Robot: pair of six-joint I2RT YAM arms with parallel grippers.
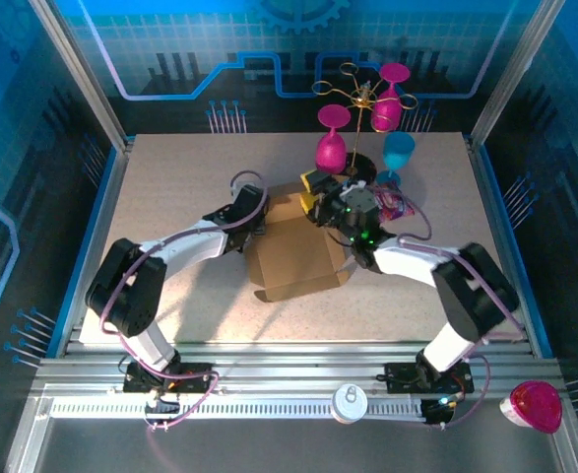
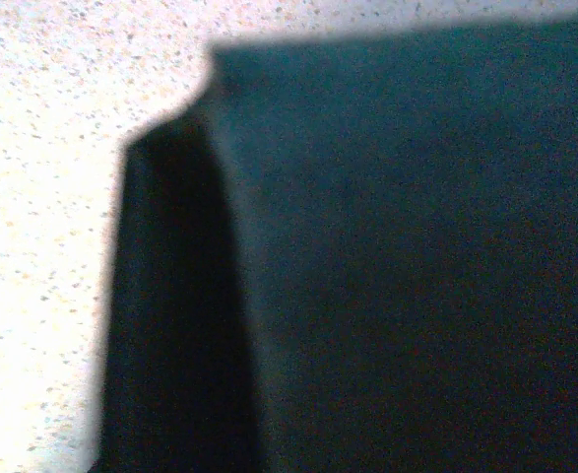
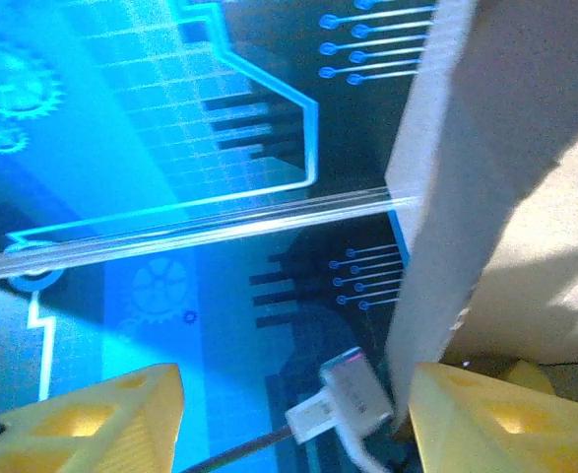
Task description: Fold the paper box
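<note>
The brown paper box [image 1: 293, 254] lies in the middle of the table [image 1: 170, 187], with walls partly raised at its back. My left gripper [image 1: 256, 219] is at the box's left back edge. In the left wrist view a dark cardboard face [image 2: 417, 246] sits right against the camera and hides the fingers; whether it grips the board cannot be told. My right gripper [image 1: 316, 195] hovers at the box's back right corner. In the right wrist view the right gripper [image 3: 289, 424] is open, yellow fingertips [image 3: 101, 414] wide apart. A raised cardboard flap [image 3: 485, 148] stands just beside the right-hand fingertip.
Behind the box a gold rack [image 1: 362, 99] holds pink glasses [image 1: 332, 148], with a blue glass [image 1: 399, 153] beside it. A purple snack packet [image 1: 395, 204] lies right of my right gripper. Another pink glass [image 1: 535, 406] and a white disc [image 1: 350, 402] rest on the front rail.
</note>
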